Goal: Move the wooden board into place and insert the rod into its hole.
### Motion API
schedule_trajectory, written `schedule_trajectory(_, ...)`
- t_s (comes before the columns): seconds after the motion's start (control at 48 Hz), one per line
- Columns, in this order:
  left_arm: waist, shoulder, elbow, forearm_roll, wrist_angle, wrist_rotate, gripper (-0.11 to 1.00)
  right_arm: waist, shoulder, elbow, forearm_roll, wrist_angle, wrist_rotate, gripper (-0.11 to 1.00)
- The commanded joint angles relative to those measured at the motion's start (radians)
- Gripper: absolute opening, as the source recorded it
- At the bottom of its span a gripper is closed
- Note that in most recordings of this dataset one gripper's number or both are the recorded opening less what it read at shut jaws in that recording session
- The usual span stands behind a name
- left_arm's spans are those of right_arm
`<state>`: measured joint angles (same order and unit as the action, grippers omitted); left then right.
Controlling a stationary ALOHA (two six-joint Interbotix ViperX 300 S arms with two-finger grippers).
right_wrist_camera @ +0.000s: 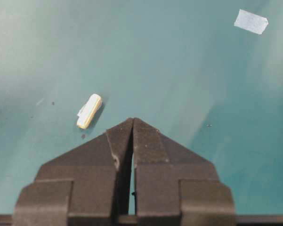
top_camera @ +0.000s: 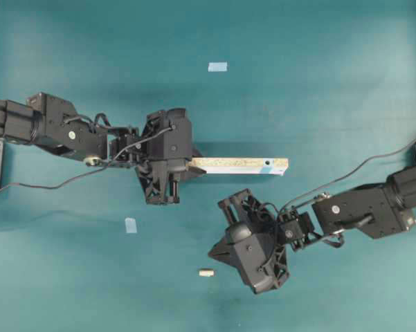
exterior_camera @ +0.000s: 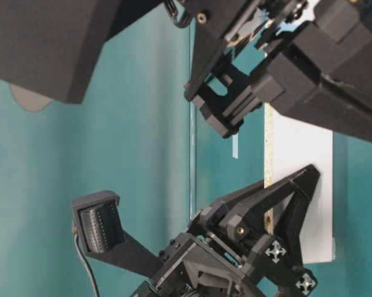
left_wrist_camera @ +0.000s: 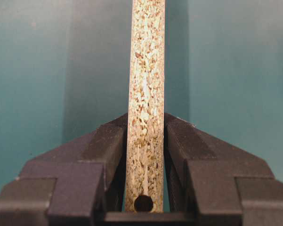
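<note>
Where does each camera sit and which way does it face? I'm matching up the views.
Overhead: straight down on the table, both arms, board, dowel.
Table-level: low, along the board; both grippers close up.
Left wrist: along the left gripper clamping the board's edge.
Right wrist: over the shut right gripper, dowel ahead.
Shared: overhead and right wrist both show the dowel.

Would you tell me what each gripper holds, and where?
The left gripper clamps the wooden board by one end, across its faces. The right gripper is shut, empty.
</note>
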<state>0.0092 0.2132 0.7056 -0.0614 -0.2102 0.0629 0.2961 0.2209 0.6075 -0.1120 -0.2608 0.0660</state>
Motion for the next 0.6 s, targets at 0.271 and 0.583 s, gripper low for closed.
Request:
schedule_trajectory(0.271,-0.002,-0.026,-0.017,-0.002,0.005,-0.009,0.26,0.003,-0.014,-0.021,0.000,-0.003,0.002,0.00)
schedule_trajectory(0.583,-0.002,-0.057,-0.011,-0.002,0.028,-0.008,0.69,0.005,-0.015,-0.021,-0.002,-0.003,0.002,0.00)
